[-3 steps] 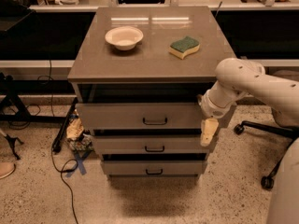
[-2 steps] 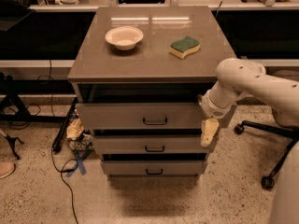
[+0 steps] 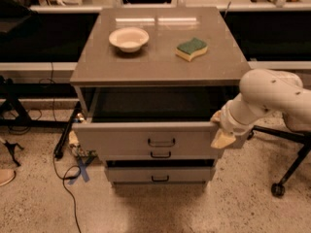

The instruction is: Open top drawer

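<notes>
Judging from how things lie, the pulling step is taken to be nearly done: the top drawer, the widest of three grey drawers with a tall flat front and a small black bar handle at its centre, is seen drawn well out of the grey flat-topped cabinet, and its deep, dark inside is exposed below the cabinet top. The two narrower drawers are seen beneath it. The gripper, carried on a thick white arm reaching in from the right, is placed at the right end of the drawer front, at its upper corner and well apart from the handle; whether it is set wide or narrow cannot be told, nor whether the front is truly gripped. What is called for next is judged to be a short, straight outward pull, if any, followed by a clean withdrawal so that the drawer is not knocked back in. A shallow white bowl and a green-and-yellow sponge are set apart on the cabinet top. No brand, label or writing can be read anywhere.
</notes>
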Available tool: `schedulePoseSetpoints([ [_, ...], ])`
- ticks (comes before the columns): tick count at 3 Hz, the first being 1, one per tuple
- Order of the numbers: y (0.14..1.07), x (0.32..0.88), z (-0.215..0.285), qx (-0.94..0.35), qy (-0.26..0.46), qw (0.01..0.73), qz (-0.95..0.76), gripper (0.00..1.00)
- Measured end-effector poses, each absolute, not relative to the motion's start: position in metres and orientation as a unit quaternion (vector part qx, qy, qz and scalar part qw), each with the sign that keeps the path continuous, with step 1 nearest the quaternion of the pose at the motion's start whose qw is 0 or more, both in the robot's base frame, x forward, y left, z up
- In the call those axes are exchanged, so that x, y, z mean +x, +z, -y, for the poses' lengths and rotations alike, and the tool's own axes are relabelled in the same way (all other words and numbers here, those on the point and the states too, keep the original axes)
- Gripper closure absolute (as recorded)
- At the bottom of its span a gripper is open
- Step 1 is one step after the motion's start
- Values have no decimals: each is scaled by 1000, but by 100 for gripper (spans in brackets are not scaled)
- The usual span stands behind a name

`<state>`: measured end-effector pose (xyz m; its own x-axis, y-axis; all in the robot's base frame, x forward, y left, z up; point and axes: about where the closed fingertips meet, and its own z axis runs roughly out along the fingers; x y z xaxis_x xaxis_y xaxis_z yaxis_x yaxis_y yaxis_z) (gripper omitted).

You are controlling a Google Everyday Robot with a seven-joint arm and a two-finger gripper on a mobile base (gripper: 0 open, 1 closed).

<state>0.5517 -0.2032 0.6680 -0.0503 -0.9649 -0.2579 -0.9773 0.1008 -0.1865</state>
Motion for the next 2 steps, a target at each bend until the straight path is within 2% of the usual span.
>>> schedulePoseSetpoints([
  [1, 680, 518, 208, -664, 9, 173, -727, 71],
  [2, 680, 519, 208, -664, 9, 173, -727, 99],
])
